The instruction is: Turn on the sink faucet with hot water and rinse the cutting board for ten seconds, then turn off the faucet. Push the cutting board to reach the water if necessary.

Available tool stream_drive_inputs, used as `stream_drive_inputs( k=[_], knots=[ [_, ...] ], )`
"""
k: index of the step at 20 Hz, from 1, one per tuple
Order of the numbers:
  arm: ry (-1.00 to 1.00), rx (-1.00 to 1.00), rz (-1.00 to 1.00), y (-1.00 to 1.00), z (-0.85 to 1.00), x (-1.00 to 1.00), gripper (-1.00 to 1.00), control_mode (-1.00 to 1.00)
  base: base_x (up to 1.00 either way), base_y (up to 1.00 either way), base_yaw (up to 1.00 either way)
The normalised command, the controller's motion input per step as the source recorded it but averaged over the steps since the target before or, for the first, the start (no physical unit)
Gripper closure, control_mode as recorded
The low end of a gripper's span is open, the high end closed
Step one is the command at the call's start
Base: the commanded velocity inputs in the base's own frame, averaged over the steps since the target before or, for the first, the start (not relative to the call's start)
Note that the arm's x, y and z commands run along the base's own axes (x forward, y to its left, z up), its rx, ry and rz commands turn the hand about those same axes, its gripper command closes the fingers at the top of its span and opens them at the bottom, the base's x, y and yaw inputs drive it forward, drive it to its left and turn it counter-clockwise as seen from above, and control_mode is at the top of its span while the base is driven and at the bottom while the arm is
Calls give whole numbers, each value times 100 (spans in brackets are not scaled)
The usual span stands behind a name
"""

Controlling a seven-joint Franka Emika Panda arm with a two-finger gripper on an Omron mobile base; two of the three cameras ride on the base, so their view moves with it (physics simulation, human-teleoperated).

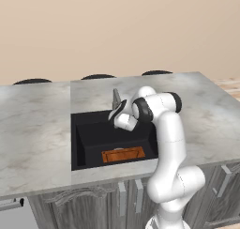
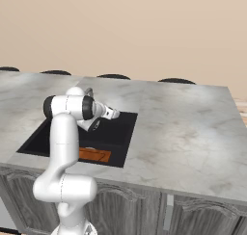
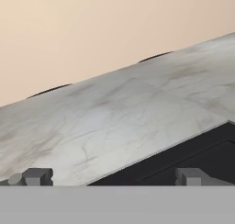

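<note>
Board: the cutting board (image 1: 123, 154) lies flat on the floor of the sink, close to the near wall; it is orange-brown with a darker border.
Sink: the sink (image 1: 89, 143) is a deep black basin set into the marble bench (image 1: 33, 129). The board is the one thing seen inside it. No stream of water shows in these pictures.
Tool: the tool (image 3: 110, 177) hangs over the far part of the basin, jaws spread wide, holding nothing. In the hand view its fingertips (image 3: 37, 176) sit over the sink's rim, looking out across the bench.
Faucet: the faucet (image 1: 116, 99) stands upright at the far rim of the sink, just beside the robot's wrist. Its side lever is too small to make out.
Risk, lever: with the wrist so near the post, a careless swing could strike the spout rather than the lever, or push the lever to the cold side.
Risk, board: the board sits well toward the near wall, so a stream from the spout may miss it unless it is pushed farther in.
</note>
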Motion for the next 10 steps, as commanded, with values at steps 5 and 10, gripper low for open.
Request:
stream_drive_inputs(
  k=[5, 10],
  knots=[
    [0, 0, 3, -84, 0, -69, -100, -100, 0, 0, 0],
    [0, 0, 4, -68, 0, -48, -100, -100, 0, 0, 0]
  ],
)
